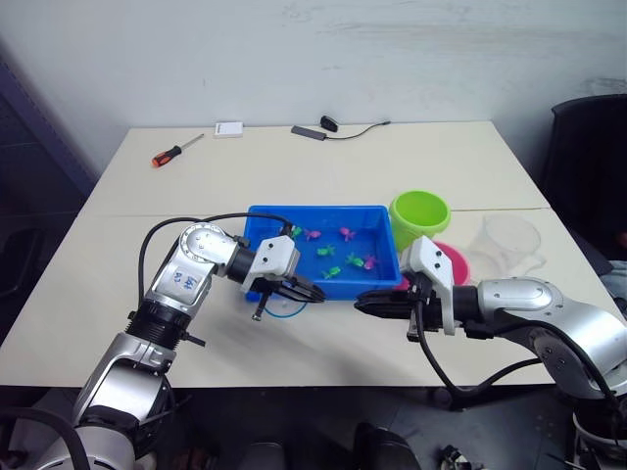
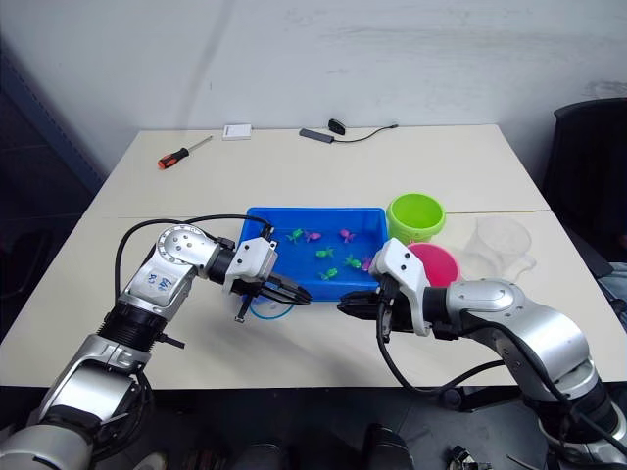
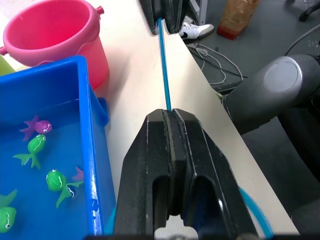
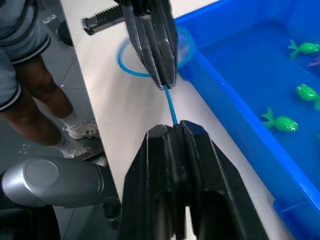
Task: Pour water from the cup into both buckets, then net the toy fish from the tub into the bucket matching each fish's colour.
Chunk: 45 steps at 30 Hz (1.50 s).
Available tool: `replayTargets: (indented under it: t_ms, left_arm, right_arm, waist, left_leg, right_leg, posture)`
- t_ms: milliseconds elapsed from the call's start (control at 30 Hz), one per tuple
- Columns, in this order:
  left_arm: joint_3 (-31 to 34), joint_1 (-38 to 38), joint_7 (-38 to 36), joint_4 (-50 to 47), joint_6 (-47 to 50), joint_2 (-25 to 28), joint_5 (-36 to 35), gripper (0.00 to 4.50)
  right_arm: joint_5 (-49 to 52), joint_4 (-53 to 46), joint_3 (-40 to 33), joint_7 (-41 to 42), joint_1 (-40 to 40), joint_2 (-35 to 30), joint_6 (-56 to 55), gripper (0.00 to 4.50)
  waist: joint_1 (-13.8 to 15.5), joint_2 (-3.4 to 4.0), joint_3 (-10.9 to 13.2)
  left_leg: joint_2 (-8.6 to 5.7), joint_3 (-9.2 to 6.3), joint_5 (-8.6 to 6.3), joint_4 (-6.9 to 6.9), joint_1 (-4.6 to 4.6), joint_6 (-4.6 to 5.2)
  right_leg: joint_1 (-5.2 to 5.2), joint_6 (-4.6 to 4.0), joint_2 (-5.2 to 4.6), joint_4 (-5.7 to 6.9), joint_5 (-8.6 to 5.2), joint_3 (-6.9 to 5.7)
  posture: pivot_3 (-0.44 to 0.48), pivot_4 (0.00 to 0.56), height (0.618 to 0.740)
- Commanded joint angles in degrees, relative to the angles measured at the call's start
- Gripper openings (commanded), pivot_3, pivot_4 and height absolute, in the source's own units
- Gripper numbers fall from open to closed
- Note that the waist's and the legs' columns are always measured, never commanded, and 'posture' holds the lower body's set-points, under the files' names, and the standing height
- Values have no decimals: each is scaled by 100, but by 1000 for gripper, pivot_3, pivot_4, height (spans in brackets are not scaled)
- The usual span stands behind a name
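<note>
The blue tub [image 1: 263,217] holds several green fish [image 1: 329,271] and pink fish [image 1: 347,233] in water. The net lies low over the table along the tub's near side, its light blue hoop [image 1: 281,309] to the left. My left gripper [image 1: 313,292] is shut on the net's thin blue handle [image 3: 163,75] beside the hoop. From the right, my right gripper [image 1: 363,301] is shut on the handle's other end. The green bucket [image 1: 419,216] and pink bucket [image 1: 457,264] stand at the tub's right. The clear cup [image 1: 509,244] stands right of them.
An orange-handled screwdriver [image 1: 176,151], a small white box [image 1: 228,129] and a black cable [image 1: 338,127] lie at the table's far side. A black chair [image 1: 588,166] stands at the right. A person's legs [image 4: 30,100] stand beside the table's near edge.
</note>
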Motion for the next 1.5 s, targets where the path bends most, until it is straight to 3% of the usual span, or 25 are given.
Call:
replayTargets:
  t_ms: [33, 467, 600, 833, 1033, 1200, 1500]
  left_arm:
    - [60, -52, -59, -127, -14, 67, 22, 0]
    - [64, -95, -3, 26, 192, 83, 109, 0]
    - [194, -220, 233, 237, 271, -8, 94, 1333]
    - [587, -241, 276, 172, 423, 84, -181, 4482]
    - [1504, -536, 867, 57, 1287, 285, -749, 4482]
    - [2093, -680, 1216, -199, 2062, 928, -958, 4482]
    - [2862, 270, 1774, -1175, 3079, 1518, -1466, 4482]
  right_arm:
    - [87, -117, -137, 11, -23, -37, -19, 39]
    - [125, -161, -179, 40, 16, -81, -29, 39]
    - [120, -162, -169, 45, 22, -87, -46, 0]
    - [28, -110, -111, 33, 14, -96, -107, 0]
    - [-30, -89, -103, 20, 55, -87, -130, 0]
    - [-41, -52, -203, -58, 125, -60, -137, 0]
    - [327, 106, -801, -393, -95, 242, 8, 0]
  waist:
    - [1, 0, 0]
    - [0, 0, 0]
    - [-1, -1, 0]
    - [-7, -1, 0]
    - [-10, -4, 1]
    - [-21, -4, 1]
    - [-16, -3, 1]
  left_leg:
    - [0, 0, 0, 0, 0, 0]
    - [0, 0, 0, 1, 1, 0]
    - [-1, 0, 0, 2, 1, 0]
    - [-1, -1, 0, 2, 2, -1]
    - [-1, -5, 2, 3, 3, -2]
    - [-2, -5, 3, -2, 10, -5]
    - [-1, -5, 6, -6, 16, -15]
  right_leg:
    - [0, 0, 0, 0, 0, 0]
    - [0, 0, 0, 5, 0, 0]
    - [0, 0, 0, 7, 0, 1]
    - [-1, 1, 0, 11, 0, 1]
    - [-1, 3, 0, 18, 1, 1]
    - [-1, 4, 1, 27, 2, 2]
    - [-1, 4, 0, 33, 2, 7]
  posture:
    - [0, 150, 740]
    - [0, 150, 740]
    - [0, 150, 740]
    - [0, 150, 740]
    - [0, 150, 740]
    - [0, 150, 740]
    - [0, 150, 740]
